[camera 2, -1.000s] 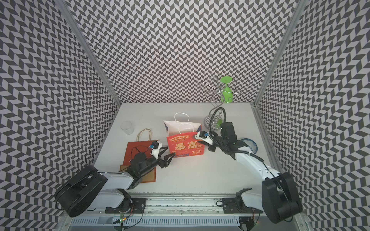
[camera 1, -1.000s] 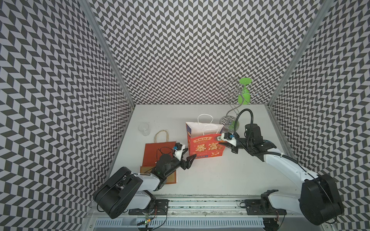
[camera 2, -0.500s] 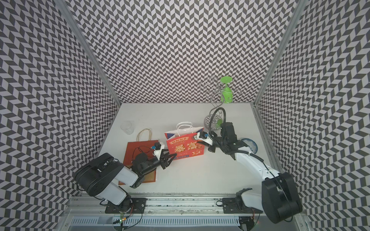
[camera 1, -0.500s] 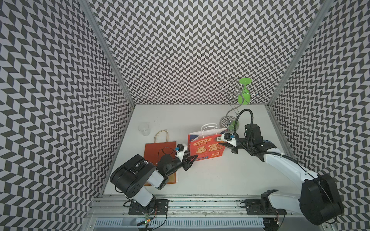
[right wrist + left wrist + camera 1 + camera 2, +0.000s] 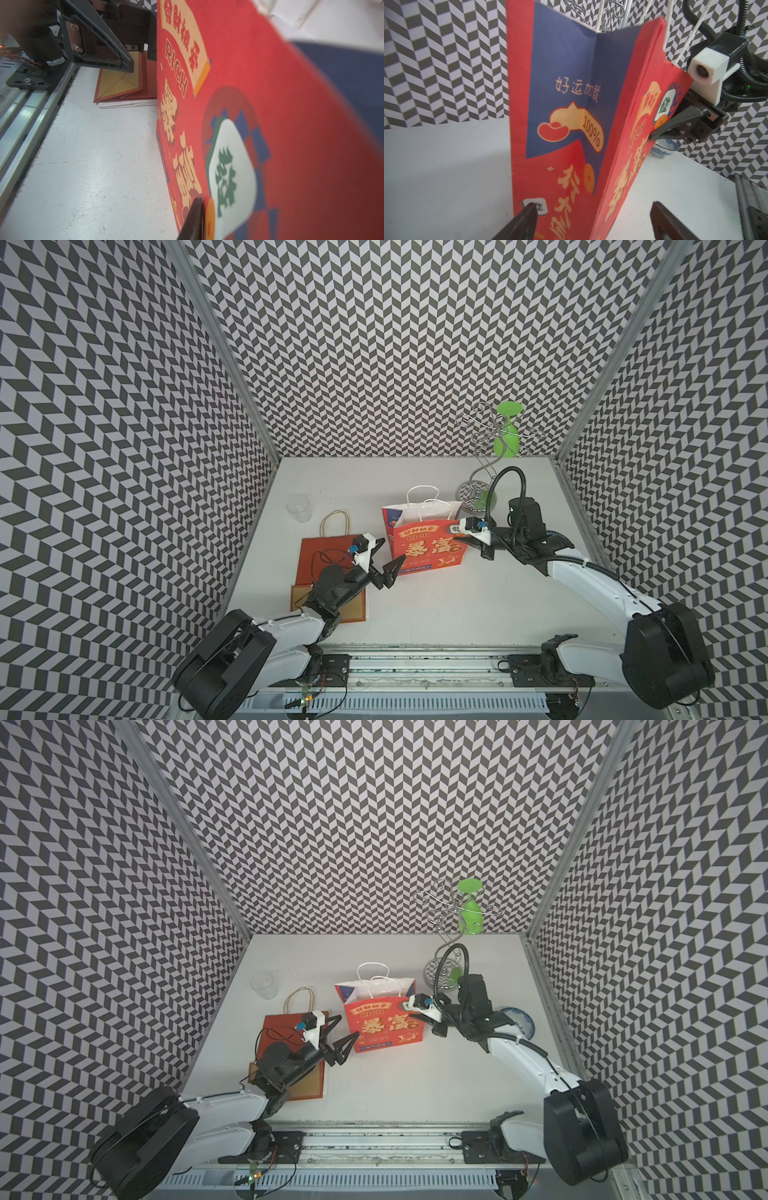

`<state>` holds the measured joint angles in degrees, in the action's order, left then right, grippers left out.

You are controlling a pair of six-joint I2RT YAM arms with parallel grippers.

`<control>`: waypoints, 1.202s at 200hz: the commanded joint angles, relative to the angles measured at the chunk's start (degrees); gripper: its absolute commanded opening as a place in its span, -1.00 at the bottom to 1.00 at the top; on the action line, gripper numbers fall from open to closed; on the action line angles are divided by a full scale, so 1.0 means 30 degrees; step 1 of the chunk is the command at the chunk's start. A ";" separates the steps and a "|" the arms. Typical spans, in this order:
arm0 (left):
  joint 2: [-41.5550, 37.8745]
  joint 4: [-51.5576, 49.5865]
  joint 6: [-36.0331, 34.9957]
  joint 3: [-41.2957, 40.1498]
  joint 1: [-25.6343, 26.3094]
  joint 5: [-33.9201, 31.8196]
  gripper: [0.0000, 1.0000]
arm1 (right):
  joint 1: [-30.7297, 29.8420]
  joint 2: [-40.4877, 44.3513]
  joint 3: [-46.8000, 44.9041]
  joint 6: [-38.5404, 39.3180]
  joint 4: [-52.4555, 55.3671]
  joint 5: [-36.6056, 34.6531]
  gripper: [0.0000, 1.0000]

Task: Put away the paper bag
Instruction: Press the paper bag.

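In a top view the left pincer [image 5: 392, 549] stands spread at the bottom corner of the upright red paper bag with white cord handles [image 5: 424, 545], mid-tabletop. It should probably close low on that fold while the right pincer [image 5: 459, 536], clamped on the bag's top rim, steadies it. The bag looks empty.

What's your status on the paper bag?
Left gripper open, straddling lower corner of paper bag. Right gripper shut on its upper corner. Bag upright on table. Flat bags beside left arm.

Matt paper bag [image 5: 424, 541]; shiny metal wire stand [image 5: 469, 491]
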<state>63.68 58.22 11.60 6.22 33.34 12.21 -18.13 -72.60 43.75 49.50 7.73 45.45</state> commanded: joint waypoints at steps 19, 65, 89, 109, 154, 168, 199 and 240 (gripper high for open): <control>-0.4208 -0.7222 -0.0549 0.1577 -0.0216 -0.2381 0.93 | 0.0066 0.0586 -0.0428 0.0152 -0.0739 0.0749 -0.69; -0.4548 -1.0396 -0.3049 0.4402 -0.2401 0.2306 1.00 | 0.0060 0.0696 -0.0630 0.0026 -0.1074 0.0979 -0.69; -0.4053 -1.1425 -0.4726 0.5628 -0.3265 0.3802 1.00 | 0.0061 0.0787 -0.0664 -0.0004 -0.1240 0.1079 -0.69; -0.3469 -1.1400 -0.5793 0.6466 -0.3802 0.4775 1.00 | 0.0016 0.0718 -0.0658 -0.0092 -0.1415 0.1352 -0.70; -0.1127 -1.1356 -0.7587 0.8240 -0.4434 0.9645 1.00 | -0.0045 0.0592 -0.0636 -0.0336 -0.1852 0.1560 -0.72; -0.0209 -1.1734 -0.7899 0.8836 -0.4494 1.0746 1.00 | -0.0106 0.0584 -0.0644 -0.0726 -0.2222 0.1600 -0.74; 0.0901 -1.2082 -0.8096 0.9604 -0.4512 1.2107 1.00 | -0.0404 0.0506 -0.0929 -0.2559 -0.4183 0.1114 -0.70; 0.0352 -1.1726 -0.7399 0.9042 -0.4508 1.1535 0.86 | -0.0659 0.0176 -0.0913 -0.3642 -0.4636 0.0783 -0.69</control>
<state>66.28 22.90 -11.29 33.41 20.21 45.76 -19.46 -71.92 41.60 41.52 -1.58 47.77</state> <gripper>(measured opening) 0.949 0.153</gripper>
